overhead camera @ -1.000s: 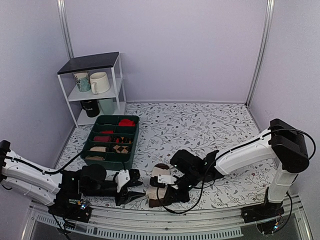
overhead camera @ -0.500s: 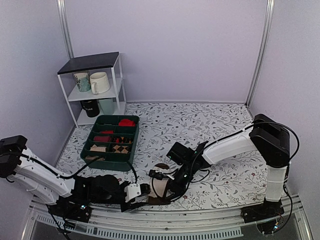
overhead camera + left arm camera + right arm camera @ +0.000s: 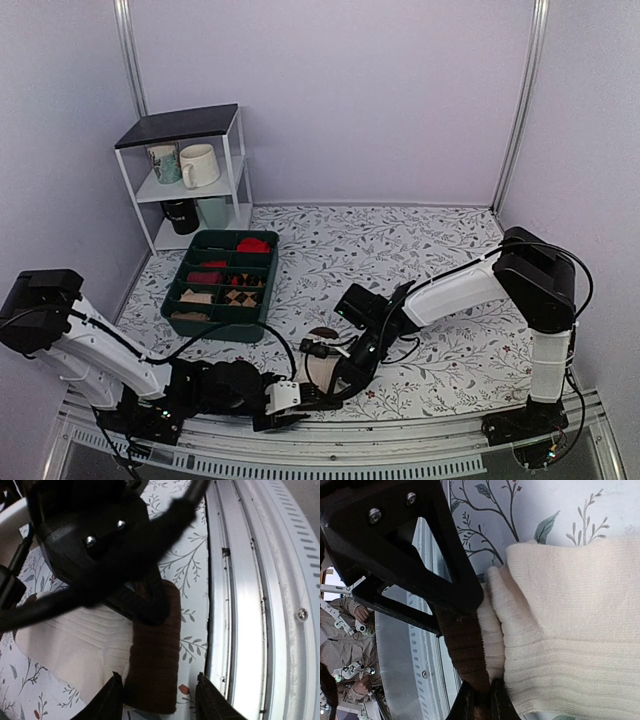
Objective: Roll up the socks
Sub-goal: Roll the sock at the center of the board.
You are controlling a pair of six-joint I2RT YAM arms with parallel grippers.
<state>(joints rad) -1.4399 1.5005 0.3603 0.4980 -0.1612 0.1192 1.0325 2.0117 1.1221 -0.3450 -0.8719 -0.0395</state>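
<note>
Evidently the table point(image 3: 450, 250) sets the layout; the green tray point(image 3: 213, 325) of rolled pairs sits back left, well apart from the work; the socks point(image 3: 80, 645) lie at the near edge, just beside the metal rail point(image 3: 250, 605); my right gripper point(image 3: 479, 702) is pinched on their dark brown band, anchoring it, I judge; my left gripper point(image 3: 160, 702) stands spread astride that brown end, placed to take it.
</note>
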